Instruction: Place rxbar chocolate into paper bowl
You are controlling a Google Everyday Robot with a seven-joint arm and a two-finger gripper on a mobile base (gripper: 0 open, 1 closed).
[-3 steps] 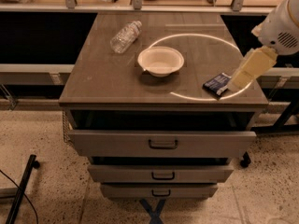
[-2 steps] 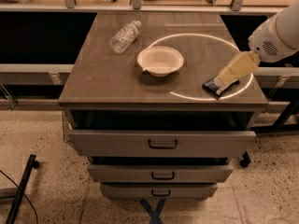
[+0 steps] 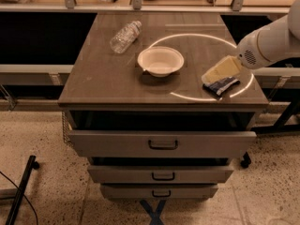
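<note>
One dark-wrapped rxbar chocolate (image 3: 224,85) lies flat just under the tool (image 3: 209,77), whose grip I cannot tell.

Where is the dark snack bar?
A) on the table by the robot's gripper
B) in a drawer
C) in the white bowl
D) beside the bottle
A: the snack bar lies on the table, off to the right of the bowl, and the gripper is right at its left end.

Robot lab: tool (image 3: 213,75) over drawer cabinet (image 3: 105,81)
</note>
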